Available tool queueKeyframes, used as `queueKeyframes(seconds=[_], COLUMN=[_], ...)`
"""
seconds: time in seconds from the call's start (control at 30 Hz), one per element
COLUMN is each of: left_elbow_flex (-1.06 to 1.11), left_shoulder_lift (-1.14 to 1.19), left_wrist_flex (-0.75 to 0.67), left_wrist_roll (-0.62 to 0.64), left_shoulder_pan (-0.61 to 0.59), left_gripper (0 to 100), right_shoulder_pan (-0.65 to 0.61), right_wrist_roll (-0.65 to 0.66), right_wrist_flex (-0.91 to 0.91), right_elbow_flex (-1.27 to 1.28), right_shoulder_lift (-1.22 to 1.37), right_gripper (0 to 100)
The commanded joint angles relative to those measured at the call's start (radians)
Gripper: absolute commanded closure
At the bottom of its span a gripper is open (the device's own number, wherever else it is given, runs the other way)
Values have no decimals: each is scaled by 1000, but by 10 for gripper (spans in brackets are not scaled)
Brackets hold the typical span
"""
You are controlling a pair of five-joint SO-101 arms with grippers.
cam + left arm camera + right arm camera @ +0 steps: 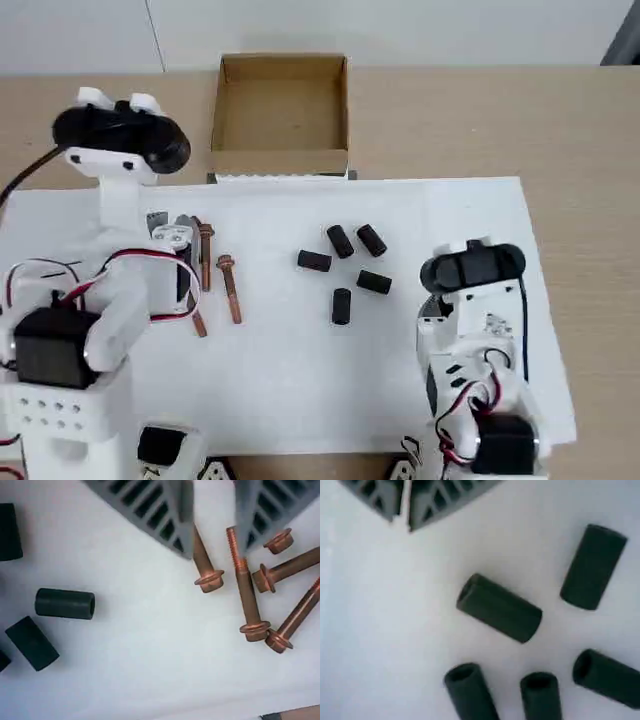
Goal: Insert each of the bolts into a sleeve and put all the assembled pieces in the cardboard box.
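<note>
1. The left hand (216, 545) is held spread, with nothing pinched; its two grey fingers (160, 515) are set apart above the bolts (248, 595)
2. Five bolts are seen in the left wrist view, scattered on the white sheet (150, 670) right at the fingertips
3. The threaded tip of one bolt is found in the gap between the fingertips, its head pointing away from the hand
4. The shaft of a second bolt (207, 572) is partly covered by one finger, with the head left showing just past that fingertip; whether it is touched cannot be told
5. The other three bolts are laid on the side of the other finger, outside the gap
6. The right hand (402, 522) is pressed together, with a thin slit between the fingers and nothing pinched
7. Five black sleeves (499, 608) are seen lying on their sides on the sheet; the nearest one is placed near the right hand but apart from it, and the rest are spread farther off
8. In the high view the bolts are grouped by the left arm and the sleeves in the middle of the sheet, between the two arms
9. The open box (280, 160) is set on the worktop (560, 120) at the far edge of the sheet, well apart from both hands
</note>
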Motion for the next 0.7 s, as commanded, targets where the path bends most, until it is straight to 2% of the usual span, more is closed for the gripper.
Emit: queueKeyframes(seconds=[0.0,0.3,0.47,0.67], left_elbow_flex=[-35,-31,-30,-30], left_shoulder_lift=[9,107,207,416], left_wrist_flex=[-40,-43,-28,17], left_wrist_roll=[5,5,0,-141], left_shoulder_pan=[-3,-3,-3,-3], left_gripper=[942,942,939,940], right_shoulder_pan=[-12,-13,-13,-13], right_wrist_roll=[-11,6,143,373], right_wrist_flex=[27,165,220,226], right_elbow_flex=[-196,-615,-760,-904], right_shoulder_lift=[188,717,951,1162], right_gripper=[995,995,995,995])
